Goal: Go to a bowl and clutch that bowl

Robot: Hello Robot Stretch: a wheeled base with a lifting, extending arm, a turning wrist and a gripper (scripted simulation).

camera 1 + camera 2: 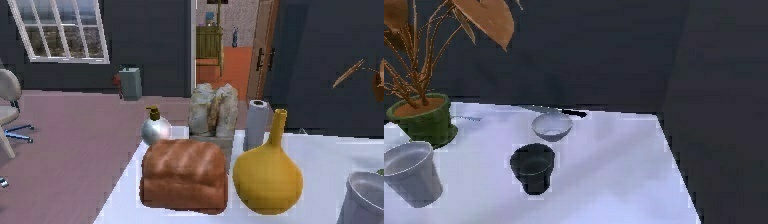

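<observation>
A small grey bowl (552,126) sits on the white table (614,175), toward its far side in the arm side view. Just in front of it stands a black cup (532,167). A thin dark utensil (556,111) lies beyond the bowl near the table's far edge.
A plant in a green pot (424,118) and a grey metal pot (411,172) stand at the arm side view's left. In the forward view the table (325,150) carries a bread loaf (184,173), a yellow vase (267,172), a silver bottle (154,126) and a paper roll (258,124). An office chair (8,100) stands at the left.
</observation>
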